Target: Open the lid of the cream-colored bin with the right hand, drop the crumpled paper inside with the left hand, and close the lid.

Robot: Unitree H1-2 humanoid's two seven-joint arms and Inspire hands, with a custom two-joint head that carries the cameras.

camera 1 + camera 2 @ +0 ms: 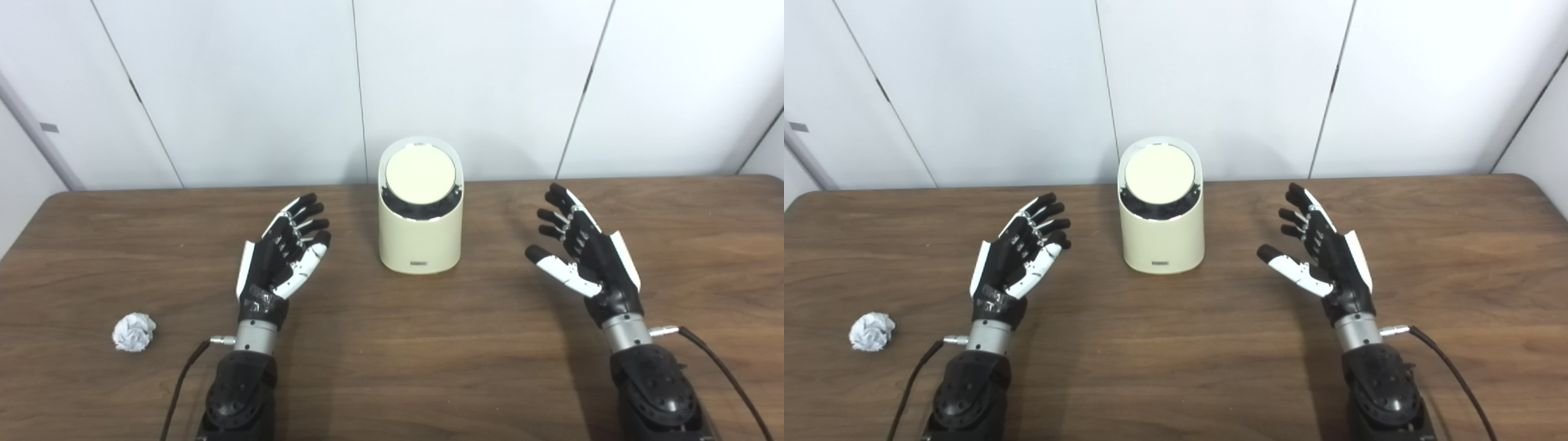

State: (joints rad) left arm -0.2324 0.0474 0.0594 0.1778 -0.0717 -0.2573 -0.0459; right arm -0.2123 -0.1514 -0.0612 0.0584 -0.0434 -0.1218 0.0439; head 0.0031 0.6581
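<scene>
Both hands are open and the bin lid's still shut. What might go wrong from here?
1. The bin is small and stands free on the table; the right hand pressing its lid could tip or push it.
2. The paper ball lies on the left part of the table, outside the left hand; a clumsy reach may knock it away.
3. The lid opening looks narrow, so the drop may miss.

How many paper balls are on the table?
1. The paper ball lies on the left part of the table, left of the left hand and far from the bin. Nothing visible could hide another, except perhaps inside the shut bin.
</scene>
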